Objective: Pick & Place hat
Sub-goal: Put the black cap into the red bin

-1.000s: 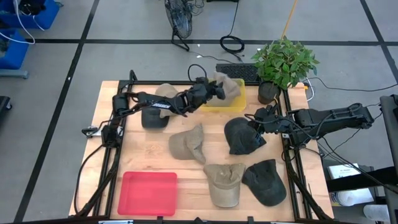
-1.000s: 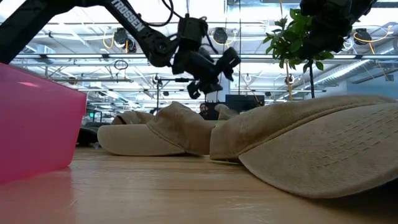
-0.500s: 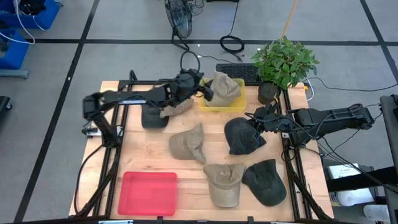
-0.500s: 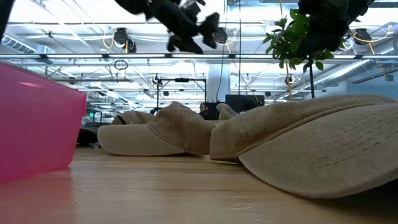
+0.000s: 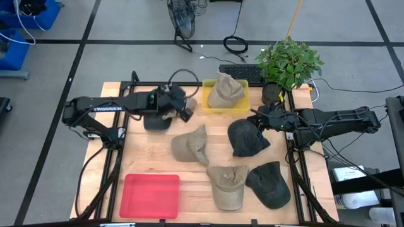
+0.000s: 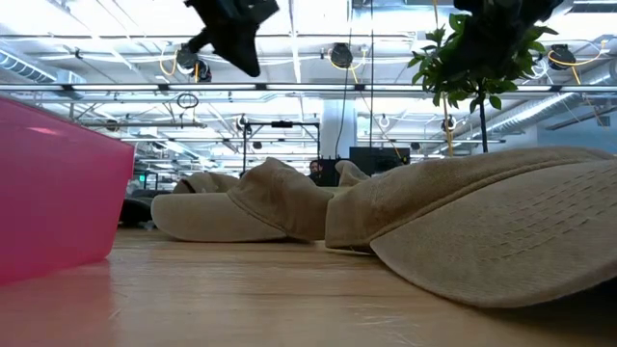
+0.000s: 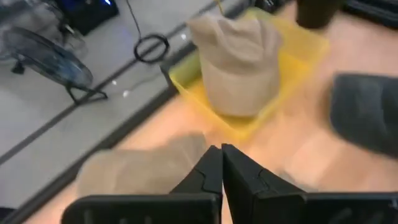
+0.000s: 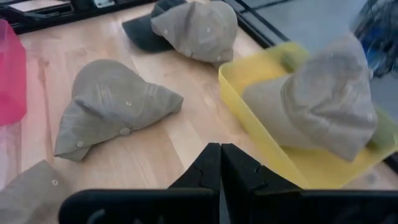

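A tan hat (image 5: 224, 91) rests in the yellow bin (image 5: 243, 108) at the table's far side; it also shows in the left wrist view (image 7: 239, 65) and the right wrist view (image 8: 323, 102). My left gripper (image 5: 184, 108) is shut and empty, left of the bin, above a tan hat lying on a dark hat (image 5: 154, 120). My right gripper (image 5: 260, 118) is shut and empty, above the far edge of a dark hat (image 5: 246, 137). Its own view shows shut fingers (image 8: 221, 165), as does the left wrist view (image 7: 221, 168).
Other hats lie on the table: a tan one at the centre (image 5: 192, 145), a tan one (image 5: 227, 186) and a dark one (image 5: 270, 183) near the front. A red tray (image 5: 151, 195) stands at the front left. A potted plant (image 5: 287, 63) stands at the far right corner.
My left gripper has drawn back from the yellow bin toward the table's left edge and has risen. The tan hat that it was at a second ago stays in the bin.
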You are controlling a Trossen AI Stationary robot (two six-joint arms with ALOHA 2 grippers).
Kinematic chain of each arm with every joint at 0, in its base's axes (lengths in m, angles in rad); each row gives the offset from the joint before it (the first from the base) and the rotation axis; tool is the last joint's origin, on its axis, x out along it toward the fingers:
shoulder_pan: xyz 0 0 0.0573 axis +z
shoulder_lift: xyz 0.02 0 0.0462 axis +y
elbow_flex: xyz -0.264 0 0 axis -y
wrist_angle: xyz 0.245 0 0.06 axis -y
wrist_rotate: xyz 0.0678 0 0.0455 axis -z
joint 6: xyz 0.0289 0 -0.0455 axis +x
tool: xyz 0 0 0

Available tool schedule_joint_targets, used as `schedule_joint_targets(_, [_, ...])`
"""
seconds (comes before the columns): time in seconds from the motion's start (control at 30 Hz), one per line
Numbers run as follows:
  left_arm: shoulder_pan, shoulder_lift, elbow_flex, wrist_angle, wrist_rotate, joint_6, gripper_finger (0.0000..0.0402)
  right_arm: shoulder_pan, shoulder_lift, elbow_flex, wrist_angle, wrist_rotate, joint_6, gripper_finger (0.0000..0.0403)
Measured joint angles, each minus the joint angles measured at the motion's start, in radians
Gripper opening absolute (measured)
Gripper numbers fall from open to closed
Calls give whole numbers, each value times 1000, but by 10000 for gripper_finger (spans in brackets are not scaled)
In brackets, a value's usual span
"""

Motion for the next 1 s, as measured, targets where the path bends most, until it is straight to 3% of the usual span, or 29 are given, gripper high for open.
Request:
schedule_joint_targets(0.1, [-73,-22,-13,-86,9,-27,11,0,0,0,25,0,-34,1])
schedule_joint_targets(0.17, [-128,-41,-39,-56,-2,-52,5,0,0,0,27,0,-33,1])
schedule_joint_targets(0.5, [-295,-269,-379,13,-19,-326,10,1,0,-84,84,-7,11,0])
schedule_joint_targets(0.8, [-254,-402,-454,-28,6,-460,22,2,-1,-225,384,-41,66,0])
schedule_joint_targets(1.0, [-145,-445,-453,-98,18,-449,61,2,-1,-233,424,-82,64,0])
